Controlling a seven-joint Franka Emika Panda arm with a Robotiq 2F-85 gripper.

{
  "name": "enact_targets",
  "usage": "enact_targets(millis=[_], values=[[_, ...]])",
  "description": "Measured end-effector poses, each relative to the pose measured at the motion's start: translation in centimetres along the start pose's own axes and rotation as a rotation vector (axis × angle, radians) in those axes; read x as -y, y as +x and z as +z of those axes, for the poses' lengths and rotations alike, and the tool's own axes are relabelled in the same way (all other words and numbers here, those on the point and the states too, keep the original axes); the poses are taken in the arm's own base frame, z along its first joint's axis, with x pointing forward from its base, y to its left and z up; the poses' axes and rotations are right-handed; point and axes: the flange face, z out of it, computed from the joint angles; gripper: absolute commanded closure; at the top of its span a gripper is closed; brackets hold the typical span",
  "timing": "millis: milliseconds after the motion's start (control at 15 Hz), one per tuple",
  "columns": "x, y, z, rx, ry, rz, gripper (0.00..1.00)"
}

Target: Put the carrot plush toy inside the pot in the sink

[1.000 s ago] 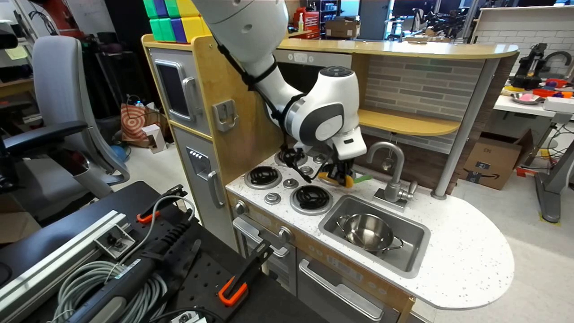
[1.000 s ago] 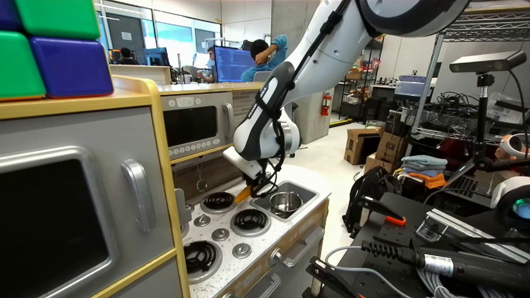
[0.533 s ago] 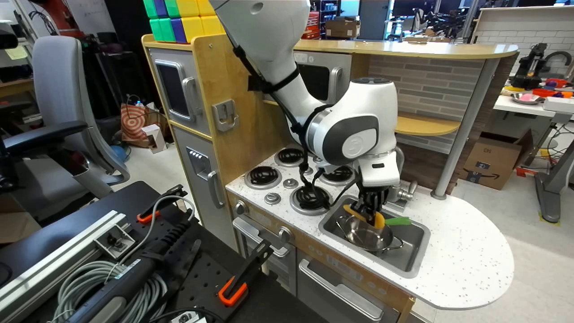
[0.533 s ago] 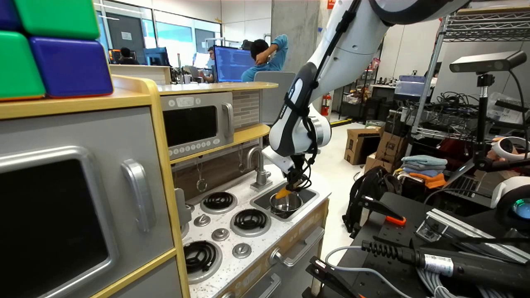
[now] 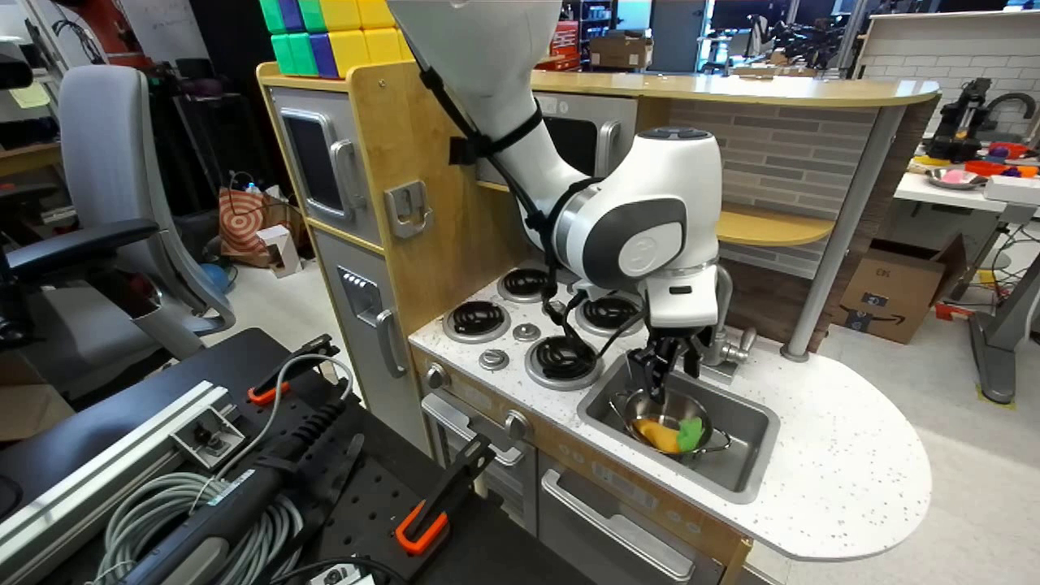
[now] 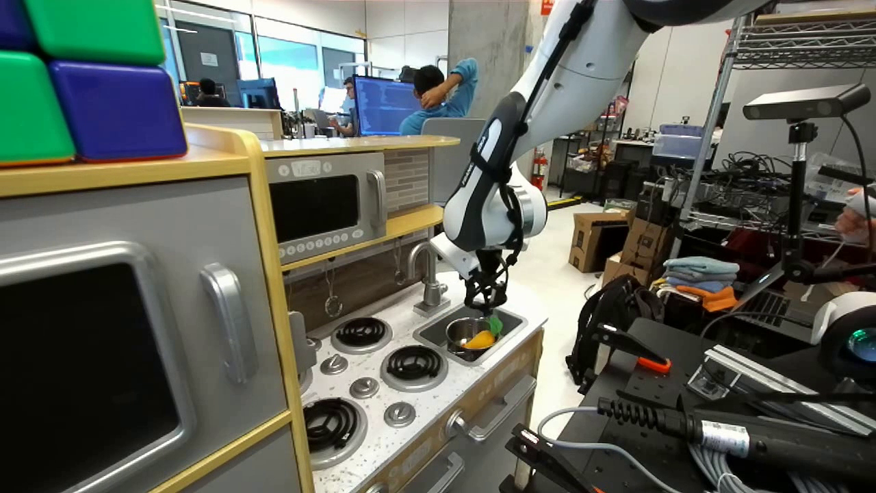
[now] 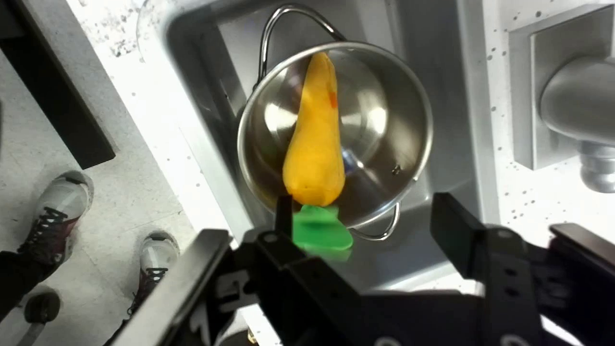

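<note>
The carrot plush toy point(image 7: 314, 144) lies in the steel pot point(image 7: 384, 96), its orange body on the pot's inside and its green leafy end point(image 7: 321, 230) reaching to the rim nearest my gripper. Both exterior views show the toy point(image 5: 660, 436) point(image 6: 480, 339) inside the pot too. The pot stands in the grey sink point(image 5: 735, 470). My gripper point(image 7: 361, 207) is open above the pot, its fingers wide apart with nothing clasped between them. In the wrist view one finger partly overlaps the leafy end; whether they touch I cannot tell.
The silver tap point(image 5: 719, 325) rises behind the sink, close to my wrist. Black burners point(image 5: 565, 359) and knobs point(image 5: 494, 359) lie along the white counter point(image 5: 845, 463). A yellow shelf point(image 5: 764, 223) runs above at the back. Pot handles point(image 7: 288, 14) stick out beyond the rim.
From above the back burner my gripper moved over to the sink with the toy. Since half a second ago it has opened, and the toy has dropped into the pot.
</note>
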Motion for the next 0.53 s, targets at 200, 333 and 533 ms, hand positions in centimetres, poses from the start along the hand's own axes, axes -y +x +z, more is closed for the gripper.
enact_targets(millis=[200,333,533], values=[[-0.1,-0.9,-2.7,0.064,-0.018,-0.022,0.00],[-0.3,-1.3,-5.5,0.138,-0.053,-0.072,0.00],[-1.1,-1.0,-10.0,0.257,-0.135,-0.129,0.00]])
